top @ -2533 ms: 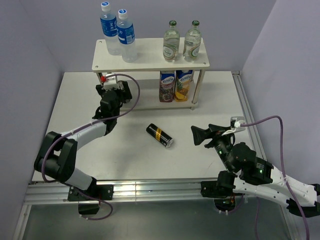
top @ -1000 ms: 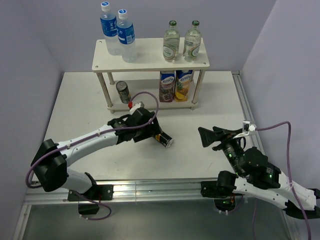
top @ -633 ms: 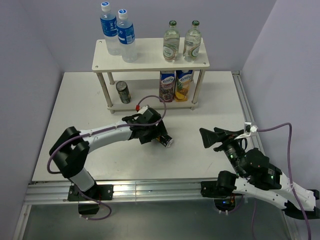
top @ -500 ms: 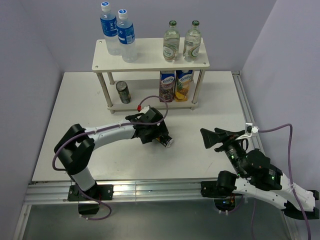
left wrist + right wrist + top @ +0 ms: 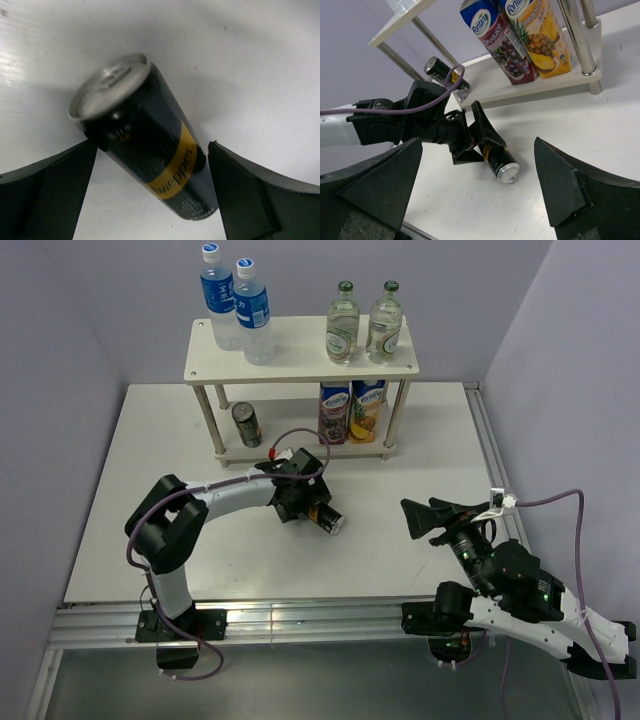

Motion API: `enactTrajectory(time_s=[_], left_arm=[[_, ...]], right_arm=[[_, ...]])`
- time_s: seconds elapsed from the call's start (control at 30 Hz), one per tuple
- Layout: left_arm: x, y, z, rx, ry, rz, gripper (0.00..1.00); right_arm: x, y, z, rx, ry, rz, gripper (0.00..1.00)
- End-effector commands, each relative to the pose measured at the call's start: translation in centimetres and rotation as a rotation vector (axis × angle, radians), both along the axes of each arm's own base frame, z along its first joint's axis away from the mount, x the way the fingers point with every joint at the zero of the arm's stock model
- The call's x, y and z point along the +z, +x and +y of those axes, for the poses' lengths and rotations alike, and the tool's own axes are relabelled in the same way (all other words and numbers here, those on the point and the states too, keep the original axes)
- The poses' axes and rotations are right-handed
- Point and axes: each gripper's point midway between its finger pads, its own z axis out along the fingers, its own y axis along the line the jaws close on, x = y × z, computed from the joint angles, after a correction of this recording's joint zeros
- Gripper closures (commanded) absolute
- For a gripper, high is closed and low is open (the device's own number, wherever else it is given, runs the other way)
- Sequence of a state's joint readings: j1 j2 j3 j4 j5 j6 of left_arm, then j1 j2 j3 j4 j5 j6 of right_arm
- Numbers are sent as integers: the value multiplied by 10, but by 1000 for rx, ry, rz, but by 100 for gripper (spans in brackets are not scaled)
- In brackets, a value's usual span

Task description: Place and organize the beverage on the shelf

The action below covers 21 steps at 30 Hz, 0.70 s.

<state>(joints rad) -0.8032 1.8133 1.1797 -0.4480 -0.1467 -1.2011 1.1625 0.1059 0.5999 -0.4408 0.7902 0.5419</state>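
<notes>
On the shelf (image 5: 300, 352), two water bottles (image 5: 252, 312) are standing at the left end of the top board, and one can (image 5: 245, 424) is standing upright on the lower board beneath them. In front of the shelf, the left gripper (image 5: 152, 150) is hanging over a second can (image 5: 327, 517), which is lying on its side on the table (image 5: 150, 470). Its fingers are spread on either side of that can, seemingly just short of touching it. Two glass bottles (image 5: 343, 328) are standing at the top board's right end, above two juice cartons (image 5: 335, 412). At far right, the right gripper (image 5: 410, 520) is hovering over the table, fingers wide apart.
</notes>
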Motion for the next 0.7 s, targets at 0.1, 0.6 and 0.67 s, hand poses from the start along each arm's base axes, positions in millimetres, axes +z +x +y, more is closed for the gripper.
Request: enactTrajectory(time_s=[0.1,0.6,0.67], left_arm=[[-11,10,20,59,28,16,4],[-20,10,27,25,78,-22,100],[1,13,28,22,99,-111,100]], right_arm=[[0,-1,3,11,21,-7,1],[2,0,2,7,14,-5,1],[2,1,4,7,10,-2,1]])
